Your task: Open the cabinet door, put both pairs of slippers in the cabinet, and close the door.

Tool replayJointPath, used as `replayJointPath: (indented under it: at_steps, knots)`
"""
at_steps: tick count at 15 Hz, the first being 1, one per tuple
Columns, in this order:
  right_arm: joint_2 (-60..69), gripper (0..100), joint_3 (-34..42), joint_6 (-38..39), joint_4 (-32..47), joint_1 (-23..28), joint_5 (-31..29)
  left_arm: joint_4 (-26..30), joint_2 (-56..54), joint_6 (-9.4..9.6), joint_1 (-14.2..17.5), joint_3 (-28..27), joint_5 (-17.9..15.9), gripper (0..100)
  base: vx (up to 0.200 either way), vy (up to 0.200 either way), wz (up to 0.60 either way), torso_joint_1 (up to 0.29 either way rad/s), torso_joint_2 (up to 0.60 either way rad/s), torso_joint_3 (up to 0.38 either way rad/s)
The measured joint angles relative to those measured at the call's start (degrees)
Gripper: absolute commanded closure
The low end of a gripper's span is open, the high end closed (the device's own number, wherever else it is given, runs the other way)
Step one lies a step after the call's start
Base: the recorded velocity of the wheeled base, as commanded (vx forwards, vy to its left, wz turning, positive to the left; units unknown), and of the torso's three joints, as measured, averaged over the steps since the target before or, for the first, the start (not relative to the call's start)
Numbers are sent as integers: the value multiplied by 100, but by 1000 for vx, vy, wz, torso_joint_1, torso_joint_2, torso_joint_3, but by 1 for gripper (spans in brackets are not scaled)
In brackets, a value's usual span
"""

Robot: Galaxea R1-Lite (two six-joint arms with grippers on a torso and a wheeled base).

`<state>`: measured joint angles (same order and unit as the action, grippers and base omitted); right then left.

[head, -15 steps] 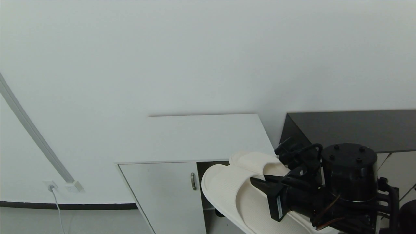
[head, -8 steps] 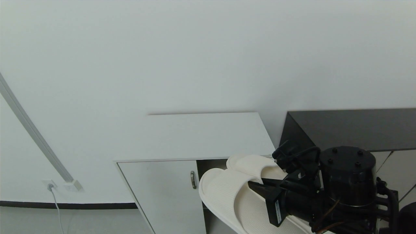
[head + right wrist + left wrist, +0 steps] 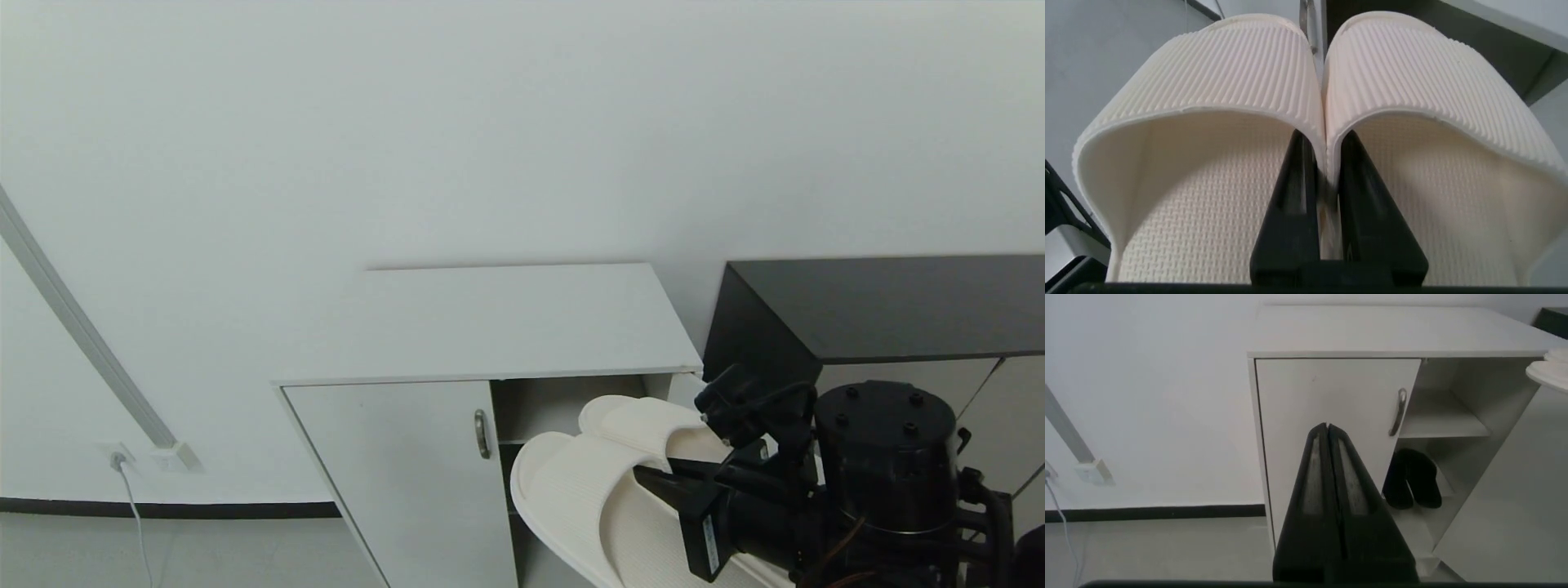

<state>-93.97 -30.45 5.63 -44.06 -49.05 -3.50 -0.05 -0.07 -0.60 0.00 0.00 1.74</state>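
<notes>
White painted wall [image 3: 490, 122] behind, with a dark skirting line at floor level.

1. Low white laminate two-door cabinet [image 3: 506, 327], set against the wall. The left door [image 3: 392, 474], with a small metal handle [image 3: 482, 434], is closed. The right half stands open, showing a white shelf [image 3: 1445, 425]. Judged: the opening step is done.

2. Pair of black slippers [image 3: 1413, 478], side by side on a middle shelf beneath the upper one. Judged: first pair stowed.

3. Pair of cream ribbed open-backed slippers [image 3: 596, 490], in the air just before the open half, toes towards it. The right tool [image 3: 1324, 155] is clamped on their two inner walls, pinched together with one finger inside each slipper. One grip thus carries both.

4. Left tool [image 3: 1328, 433], fingers pressed together and holding nothing. It faces the closed door, aside from the opening. Judged: kept free for shutting the door afterwards.

5. Black-topped unit [image 3: 890, 302], just beside the cabinet.
</notes>
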Motion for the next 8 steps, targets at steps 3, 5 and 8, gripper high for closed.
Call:
replayJointPath:
  at_steps: [3,5,8]
  knots:
    - [0,100,50,-9,-33,2,0,-2,0,0,0,0,0,100,0,0,0,-211,491,284]
    - [-9,100,61,-13,-33,2,0,0,0,2,0,0,0,100,0,0,0,-227,559,325]
    - [-101,100,46,-85,-156,5,-2,-2,0,2,0,0,0,100,0,0,0,-224,548,318]
